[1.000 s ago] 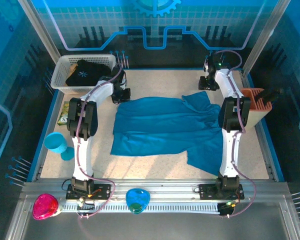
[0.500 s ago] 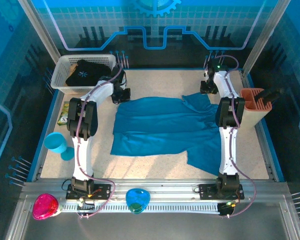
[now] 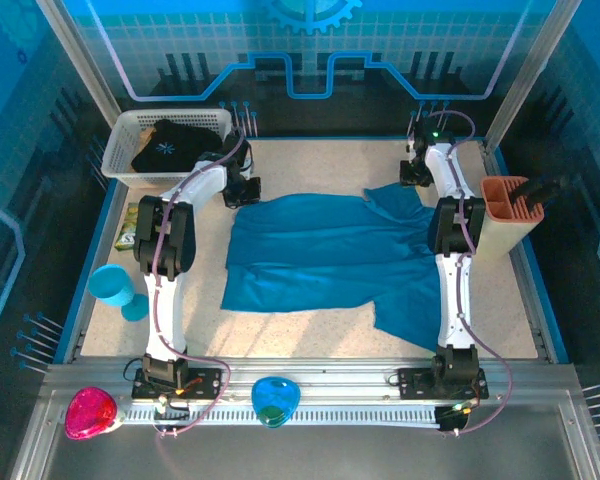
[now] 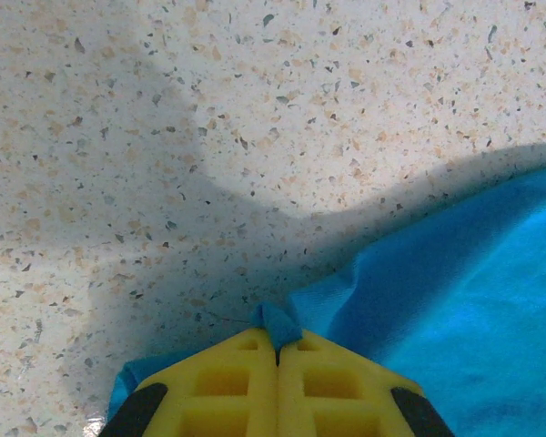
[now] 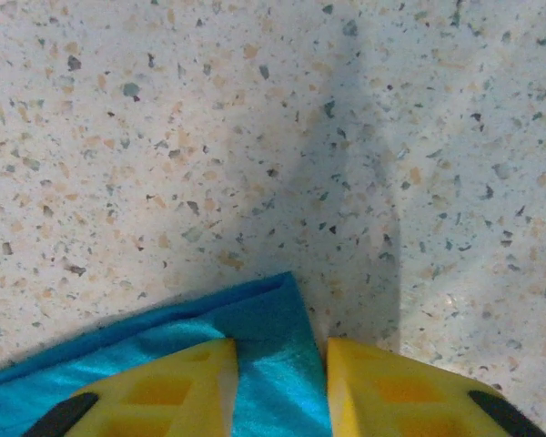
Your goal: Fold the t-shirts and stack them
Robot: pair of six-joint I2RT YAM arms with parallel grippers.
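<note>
Teal t-shirt (image 5: 259, 319) corner sits inside right end effector (image 5: 280, 357).

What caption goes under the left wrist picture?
Left gripper pinches a corner of the teal t-shirt on the speckled table.

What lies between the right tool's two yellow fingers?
A corner of the plain teal-blue cloth t-shirt, resting on the speckled table, in the right wrist view.

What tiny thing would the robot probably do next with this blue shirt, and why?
Probably close the right end effector: its open fingers straddle a corner of the teal shirt, while the left end effector is shut on another corner.
</note>
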